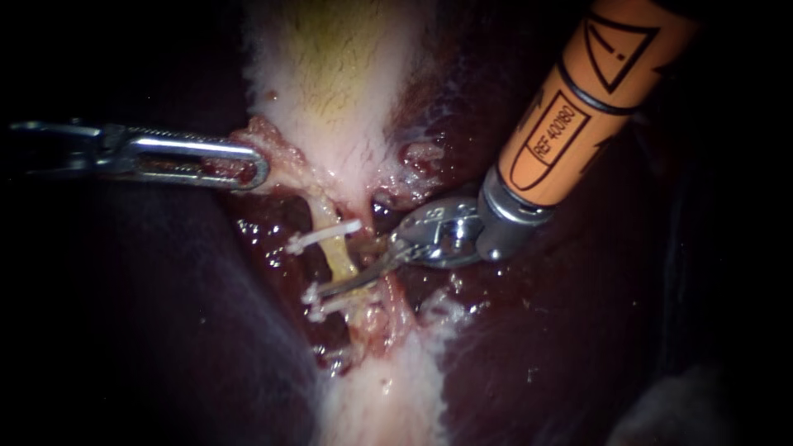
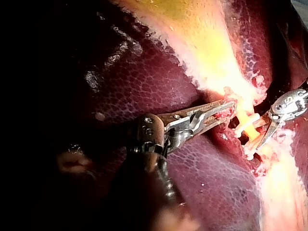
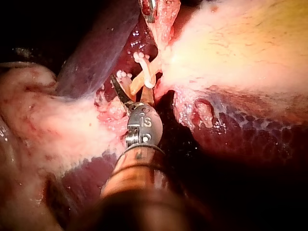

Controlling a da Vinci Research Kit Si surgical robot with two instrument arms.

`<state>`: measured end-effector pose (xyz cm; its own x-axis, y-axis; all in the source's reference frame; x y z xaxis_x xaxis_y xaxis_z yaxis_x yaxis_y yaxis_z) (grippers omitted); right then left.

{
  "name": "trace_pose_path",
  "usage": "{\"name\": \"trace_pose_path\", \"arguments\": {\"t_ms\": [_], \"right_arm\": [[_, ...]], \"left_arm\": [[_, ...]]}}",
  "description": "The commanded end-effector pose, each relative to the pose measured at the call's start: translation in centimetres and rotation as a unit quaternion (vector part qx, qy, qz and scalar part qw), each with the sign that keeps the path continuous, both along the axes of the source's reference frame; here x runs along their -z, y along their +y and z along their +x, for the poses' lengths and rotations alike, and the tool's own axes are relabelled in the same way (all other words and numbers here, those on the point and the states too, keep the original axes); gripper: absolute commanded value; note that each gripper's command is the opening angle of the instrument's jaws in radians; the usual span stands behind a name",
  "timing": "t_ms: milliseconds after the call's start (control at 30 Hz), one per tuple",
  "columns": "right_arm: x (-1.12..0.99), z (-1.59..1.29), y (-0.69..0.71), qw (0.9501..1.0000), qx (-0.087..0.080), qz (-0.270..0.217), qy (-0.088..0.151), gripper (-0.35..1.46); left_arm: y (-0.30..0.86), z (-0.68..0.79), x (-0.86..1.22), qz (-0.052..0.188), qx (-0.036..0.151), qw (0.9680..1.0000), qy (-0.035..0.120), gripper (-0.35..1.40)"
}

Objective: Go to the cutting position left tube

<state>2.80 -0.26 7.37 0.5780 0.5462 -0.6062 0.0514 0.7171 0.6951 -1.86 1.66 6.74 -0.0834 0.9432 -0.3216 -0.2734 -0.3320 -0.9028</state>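
Hazard: right instrument point(image 1: 347, 281), blades parted beside left tube point(image 1: 339, 258), could nick a clip point(image 1: 324, 237) if closed off-centre; left instrument point(image 1: 252, 171) clamps gallbladder point(image 1: 330, 91) between its jaws.

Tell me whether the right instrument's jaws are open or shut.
Open. In the right wrist view the right instrument shows a gap between its two blades, with the clipped tube in it.

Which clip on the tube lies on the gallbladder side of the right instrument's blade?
The lone clip nearest the gallbladder; the other clips bunch together past the right instrument.
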Motion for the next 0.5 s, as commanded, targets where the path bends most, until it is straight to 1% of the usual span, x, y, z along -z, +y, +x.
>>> {"name": "trace_pose_path", "arguments": {"t_ms": [33,133,200,233,333,400,500], "right_arm": [[0.02,0.03,-0.02,1.0000,0.000,0.005,0.004,1.38],[0.08,0.09,-0.08,0.9998,0.005,0.011,0.016,1.38],[0.12,0.12,-0.11,0.9994,0.013,0.020,0.025,1.38],[0.14,0.14,-0.13,0.9989,0.021,0.026,0.032,1.36],[0.19,0.20,-0.17,0.9981,0.029,0.032,0.044,1.33],[0.22,0.26,-0.20,0.9980,0.025,0.033,0.049,1.33],[0.24,0.36,-0.20,0.9976,0.024,0.032,0.056,1.34]], "left_arm": [[0.00,0.00,-0.01,0.000,0.000,1.0000,0.000,-0.35],[0.00,0.00,-0.01,0.000,0.000,1.0000,0.000,-0.35],[0.00,0.00,-0.01,-0.003,-0.001,1.0000,0.000,-0.35],[0.00,0.00,-0.01,-0.003,-0.001,1.0000,0.000,-0.35],[0.00,-0.01,-0.01,-0.003,-0.001,1.0000,0.000,-0.35],[0.00,-0.01,-0.01,-0.003,-0.001,1.0000,0.000,-0.35],[0.00,-0.01,-0.01,-0.003,-0.001,1.0000,0.000,-0.35]]}}
